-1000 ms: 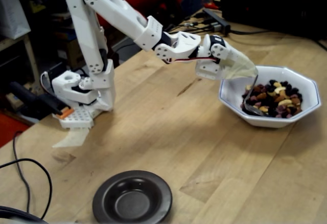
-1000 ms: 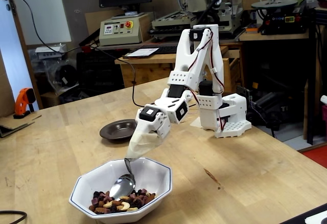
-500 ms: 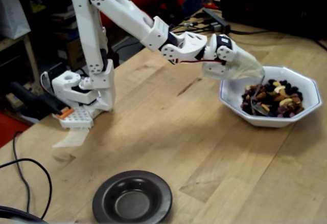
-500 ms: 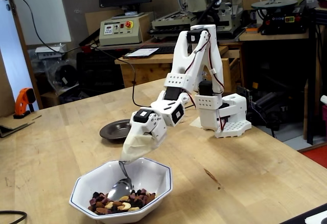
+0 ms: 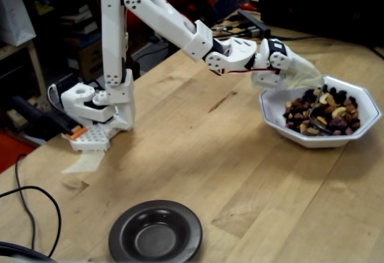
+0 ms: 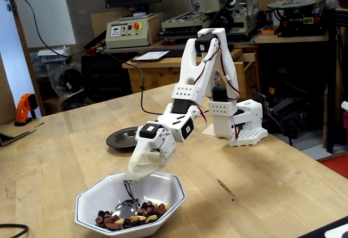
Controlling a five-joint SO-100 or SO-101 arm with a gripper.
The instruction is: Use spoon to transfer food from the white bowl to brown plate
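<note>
Spoon (image 6: 128, 207) is down in the white bowl (image 6: 87, 204), oval end sunk into the food (image 6: 130, 219) near the heap's edge, thin handle running up and vanishing into the wrapped tip. In a fixed view from the other side, the spoon (image 5: 317, 122) shows only as a dark curved sliver among the pieces.

Gripper (image 6: 142, 163) is covered in a pale, tape-like wrap that tapers to a cone over the handle. Fingers hidden under it, so can't tell whether they're spread or pinched; the spoon hangs from that wrapped tip. Same cone in the other fixed view, gripper (image 5: 300, 75) sitting over the bowl's far-left rim.

Arm pose: base tower upright, upper link rising straight, then the forearm slopes down and out across the table toward the bowl, wrist pitched downward. Bent-elbow reach.

Food (image 5: 324, 111): mixed dark purple, brown and cream pieces piled on one side of the bowl; bare white floor shows on the side nearest the arm.

Bowl is octagonal, thin dark rim line, sitting on the wooden table (image 5: 198, 149) well away from the base.

Brown plate (image 5: 155, 232) is well apart from the bowl, glossy, sunken centre bare. In the other fixed view, the plate (image 6: 120, 138) lies behind the arm's wrist.
</note>
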